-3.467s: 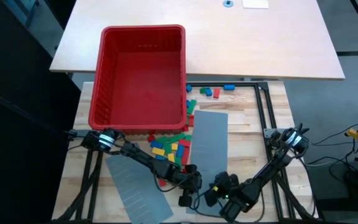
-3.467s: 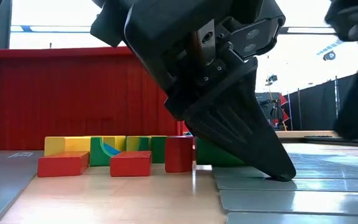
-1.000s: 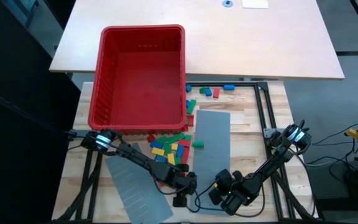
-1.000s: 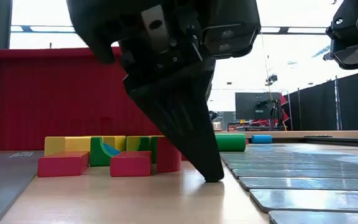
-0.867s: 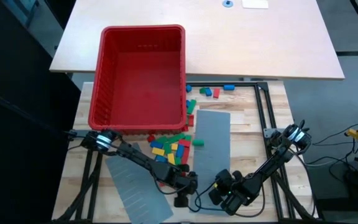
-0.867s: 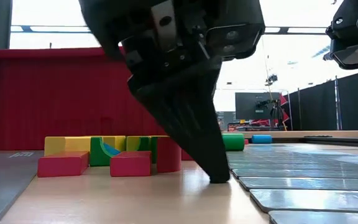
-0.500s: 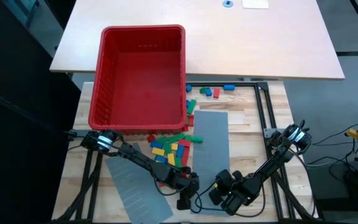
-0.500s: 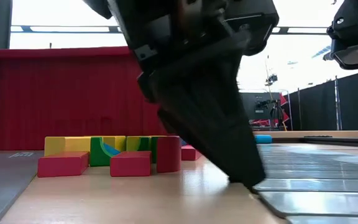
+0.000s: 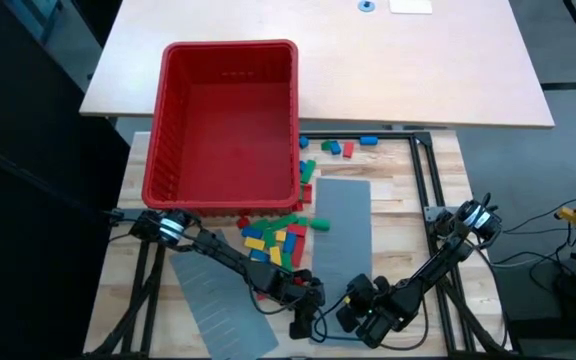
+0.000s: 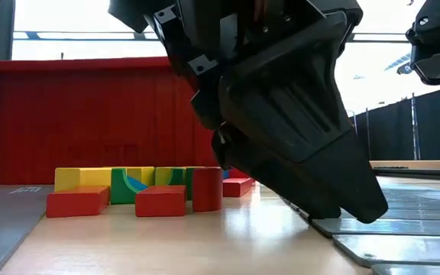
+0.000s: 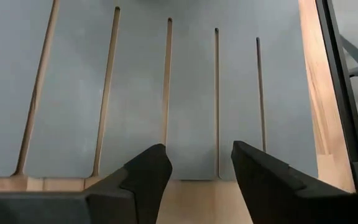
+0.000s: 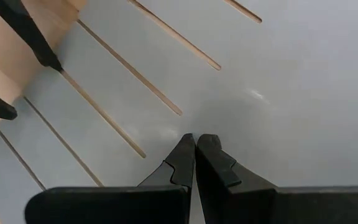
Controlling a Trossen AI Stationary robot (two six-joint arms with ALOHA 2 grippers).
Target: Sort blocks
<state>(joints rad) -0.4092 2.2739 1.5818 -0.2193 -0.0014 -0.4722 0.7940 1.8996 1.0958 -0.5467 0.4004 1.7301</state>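
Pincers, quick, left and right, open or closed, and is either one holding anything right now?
Left pincer: open, empty, at the near edge of the grey slotted panel.
Right pincer: closed, nothing between its fingers, over the same panel.

Overhead, table-level, two wrists — all share panel.

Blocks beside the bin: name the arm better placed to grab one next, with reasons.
Left. Its gripper is open and nearer the blocks; the right gripper is shut over the grey slotted panel.
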